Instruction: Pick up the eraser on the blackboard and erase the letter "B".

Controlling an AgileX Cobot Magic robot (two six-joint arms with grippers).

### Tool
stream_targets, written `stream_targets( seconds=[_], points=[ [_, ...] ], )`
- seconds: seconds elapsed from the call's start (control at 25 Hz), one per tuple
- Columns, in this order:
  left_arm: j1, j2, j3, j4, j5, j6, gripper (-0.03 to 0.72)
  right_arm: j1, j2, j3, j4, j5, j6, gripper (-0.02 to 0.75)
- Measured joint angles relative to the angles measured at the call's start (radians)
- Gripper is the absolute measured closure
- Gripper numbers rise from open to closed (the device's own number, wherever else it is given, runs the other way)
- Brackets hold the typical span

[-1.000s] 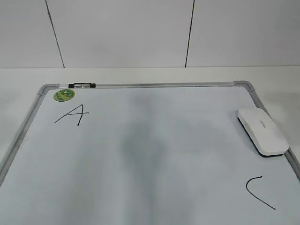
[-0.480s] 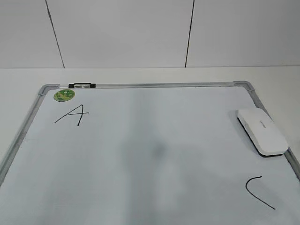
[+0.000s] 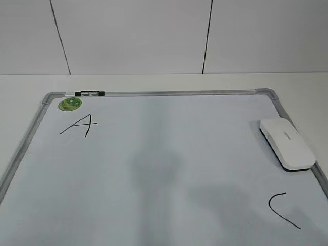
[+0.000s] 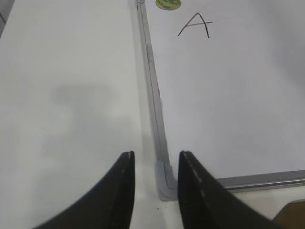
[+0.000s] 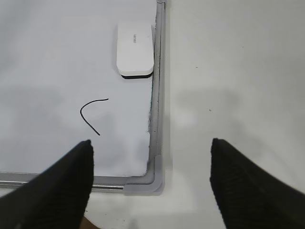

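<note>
The white eraser (image 3: 287, 143) lies flat at the right edge of the whiteboard (image 3: 179, 93); it also shows in the right wrist view (image 5: 135, 49). No letter "B" shows in any view. A black "A" (image 3: 79, 125) is near the far left corner, and a black "C" curve (image 3: 283, 209) is near the front right. My right gripper (image 5: 151, 148) is wide open and empty above the board's near right corner, well short of the eraser. My left gripper (image 4: 156, 160) is narrowly open and empty over the near left corner. Neither gripper shows in the exterior view.
A small black-and-clear marker (image 3: 89, 93) rests on the far frame beside a round green sticker (image 3: 70, 104). White table (image 5: 228, 71) surrounds the board, and a white panelled wall (image 3: 133, 36) stands behind it.
The eraser and letters have not moved. The soft shadow on the board's middle has shifted, and a new shadow has spread toward the front right.
</note>
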Motion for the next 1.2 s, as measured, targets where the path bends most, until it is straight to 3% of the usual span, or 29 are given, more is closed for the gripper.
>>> stream_targets(
  seconds=[0.36,1.2],
  points=[
    [0.000,0.000,0.043,0.042,-0.111,0.000,0.453,0.000,-0.002,0.024,-0.003,-0.027,0.000,0.153],
    [0.000,0.000,0.046,0.046,-0.119,0.000,0.453,0.000,-0.002,0.031,-0.003,-0.037,0.000,0.153]
  ],
)
